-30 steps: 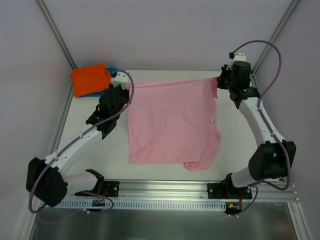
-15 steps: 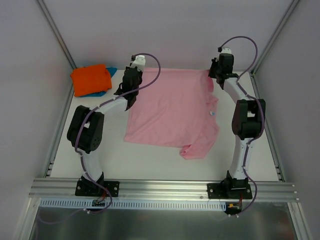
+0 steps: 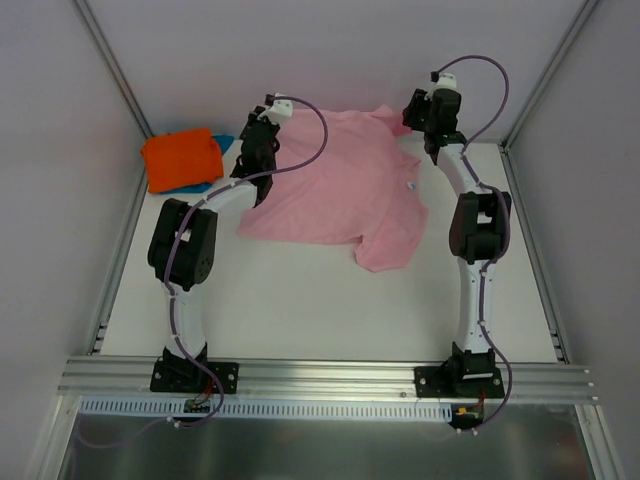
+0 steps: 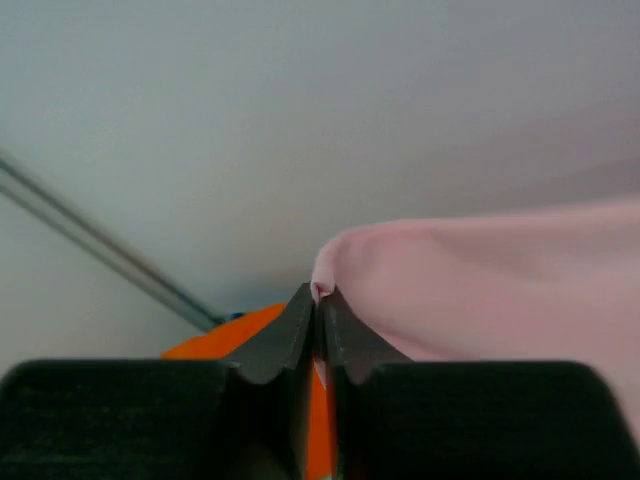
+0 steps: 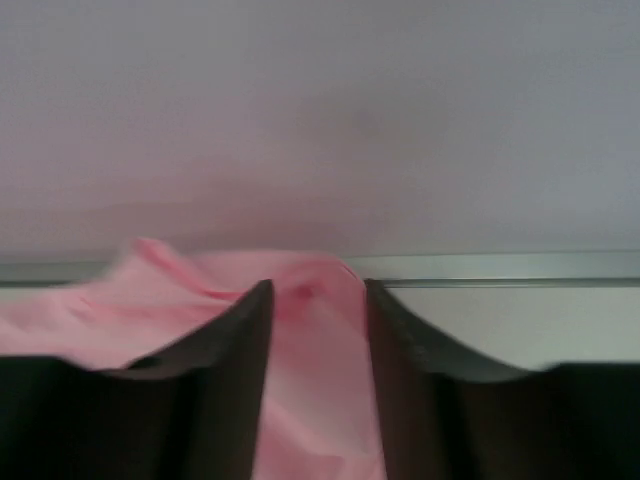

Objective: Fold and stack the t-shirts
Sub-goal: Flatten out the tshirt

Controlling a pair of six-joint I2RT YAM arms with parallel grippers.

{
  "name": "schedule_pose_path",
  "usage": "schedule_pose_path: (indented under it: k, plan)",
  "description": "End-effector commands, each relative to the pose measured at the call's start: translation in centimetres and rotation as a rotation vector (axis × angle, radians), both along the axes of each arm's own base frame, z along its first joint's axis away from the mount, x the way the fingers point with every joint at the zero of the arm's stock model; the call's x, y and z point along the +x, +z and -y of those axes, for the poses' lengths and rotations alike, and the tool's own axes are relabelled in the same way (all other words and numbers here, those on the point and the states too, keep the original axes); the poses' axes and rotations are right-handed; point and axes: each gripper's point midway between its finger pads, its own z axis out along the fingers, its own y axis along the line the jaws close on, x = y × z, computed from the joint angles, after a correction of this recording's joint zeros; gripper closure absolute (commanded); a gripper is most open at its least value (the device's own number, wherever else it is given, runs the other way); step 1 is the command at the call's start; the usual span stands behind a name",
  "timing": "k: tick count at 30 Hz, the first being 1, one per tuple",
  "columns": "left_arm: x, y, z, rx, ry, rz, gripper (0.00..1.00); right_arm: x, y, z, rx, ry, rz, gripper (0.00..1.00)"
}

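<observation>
**Pink t-shirt (image 3: 335, 190) lifted by its far edge, just right of the orange t-shirt (image 3: 180, 158).**

Its long axis runs left to right. The hem lies toward the orange t-shirt, and the collar with its small white neck tag (image 3: 410, 184) points away from it. The cloth is soft, smooth and lightly creased, with one sleeve sticking out on the near side. The left gripper (image 4: 318, 295) is clenched on the corner nearest the orange t-shirt. The right gripper (image 5: 318, 290) has its dark fingers parted, with pink cloth loose between them. The orange t-shirt is a folded, rounded square, and a teal-blue t-shirt (image 3: 225, 142) shows from under it.
</observation>
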Motion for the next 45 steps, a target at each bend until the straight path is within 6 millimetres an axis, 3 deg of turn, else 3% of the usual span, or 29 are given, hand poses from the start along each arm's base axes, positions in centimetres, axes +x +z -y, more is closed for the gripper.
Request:
schedule_pose_path:
  k: [1, 2, 3, 4, 5, 6, 7, 8, 9, 10, 11, 13, 14, 15, 17, 18, 19, 20, 21, 22, 24, 30, 31, 33, 34, 35, 39, 40, 45]
  plan:
    - [-0.6, 5.0, -8.1, 0.038, 0.290, 0.137, 0.93, 1.4, 1.8, 3.0, -0.015, -0.064, 0.054, 0.46]
    - [-1.0, 5.9, -8.7, 0.053, 0.322, 0.183, 0.36, 0.9, 0.7, 3.2, -0.022, -0.072, 0.030, 0.22]
    - [-1.2, 6.0, -8.9, 0.058, 0.337, 0.185, 0.13, 0.3, 0.7, 3.1, -0.031, -0.073, 0.029, 0.01]
    - [-1.6, 6.1, -9.3, 0.051, 0.361, 0.183, 0.01, -0.6, 4.1, 3.1, -0.031, -0.071, 0.098, 0.01]
    - [-1.8, 6.0, -9.3, 0.026, 0.361, 0.184, 0.01, -1.9, 1.6, 4.0, -0.054, -0.105, 0.039, 0.00]
    - [-2.3, 6.4, -9.2, 0.016, 0.352, 0.164, 0.01, -2.8, 2.0, 4.2, -0.058, -0.111, 0.031, 0.01]
    - [-2.7, 6.2, -8.6, -0.060, 0.331, 0.164, 0.01, -4.4, 4.6, 4.4, -0.058, -0.122, 0.045, 0.00]
    - [-3.1, 5.5, -8.1, -0.108, 0.304, 0.133, 0.01, -5.7, 4.8, 4.5, -0.055, -0.126, 0.025, 0.00]
    - [-4.3, 5.1, -7.6, -0.120, 0.264, 0.016, 0.01, -7.5, 2.7, 4.5, -0.041, -0.133, -0.044, 0.00]
    - [-4.8, 4.4, -6.8, -0.269, 0.223, -0.006, 0.01, -8.9, 2.8, 4.5, -0.030, -0.136, -0.061, 0.00]
    - [-6.3, 5.5, -6.3, -0.330, 0.175, -0.021, 0.01, -11.8, 2.8, 4.4, -0.016, -0.138, -0.080, 0.00]
    - [-8.4, 4.0, -5.7, -0.440, 0.151, -0.107, 0.01, -14.8, 2.9, 4.0, -0.010, -0.135, -0.100, 0.01]
    - [-10.2, 4.2, -5.1, -0.474, 0.096, -0.127, 0.01, -17.0, 5.5, 3.3, -0.005, -0.119, -0.058, 0.01]
    - [-11.3, 3.9, -5.0, -0.481, 0.082, -0.153, 0.01, -19.1, 3.1, 3.1, -0.020, -0.119, -0.123, 0.00]
    - [-13.5, 3.3, -4.5, -0.518, 0.060, -0.170, 0.01, -21.8, 3.3, 2.0, -0.032, -0.100, -0.143, 0.01]
    - [-14.3, 3.4, -4.5, -0.528, 0.064, -0.176, 0.01, -24.2, 3.2, 1.9, -0.041, -0.090, -0.177, 0.01]
    - [-15.5, 1.9, -4.3, -0.547, 0.069, -0.244, 0.01, -25.4, 3.2, 1.2, -0.016, -0.077, -0.194, 0.00]
    - [-16.6, 2.5, -4.0, -0.575, 0.048, -0.256, 0.01, -26.6, 3.2, 0.0, -0.015, -0.043, -0.204, 0.01]
    - [-17.3, 2.2, -2.5, -0.606, -0.021, -0.304, 0.01, -27.9, 4.0, -0.4, -0.007, -0.024, -0.197, 0.01]
    - [-18.3, 1.2, -1.9, -0.649, -0.038, -0.352, 0.01, -29.2, 2.5, -0.9, 0.000, -0.007, -0.247, 0.00]
    - [-20.1, 0.2, -0.1, -0.709, -0.122, -0.434, 0.01, -30.7, 1.8, -1.8, 0.018, 0.025, -0.277, 0.01]
    - [-21.1, -5.4, 3.0, -0.833, -0.167, -0.638, 0.01, -31.3, -2.4, -3.2, 0.035, 0.084, -0.449, 0.01]
    - [-20.6, -5.5, 3.3, -0.844, -0.159, -0.655, 0.01, -31.0, -4.0, -3.8, 0.034, 0.107, -0.499, 0.01]
    - [-20.2, -8.2, 3.5, -0.849, -0.105, -0.731, 0.01, -30.1, -4.5, -4.3, 0.027, 0.121, -0.532, 0.01]
    - [-19.7, -9.6, 3.6, -0.845, -0.083, -0.754, 0.01, -29.6, -6.3, -4.6, 0.021, 0.130, -0.583, 0.01]
    - [-19.5, -10.2, 3.6, -0.846, -0.075, -0.761, 0.01, -29.0, -6.3, -4.8, 0.023, 0.138, -0.589, 0.01]
    - [-18.0, -13.1, 4.1, -0.844, -0.028, -0.817, 0.01, -27.9, -9.4, -6.2, 0.050, 0.170, -0.690, 0.01]
    - [-17.8, -14.4, 4.2, -0.838, -0.018, -0.846, 0.01, -27.8, -9.8, -6.4, 0.057, 0.170, -0.696, 0.01]
    - [-17.0, -16.8, 5.2, -0.853, -0.015, -0.900, 0.01, -28.0, -13.4, -6.8, 0.073, 0.175, -0.775, 0.01]
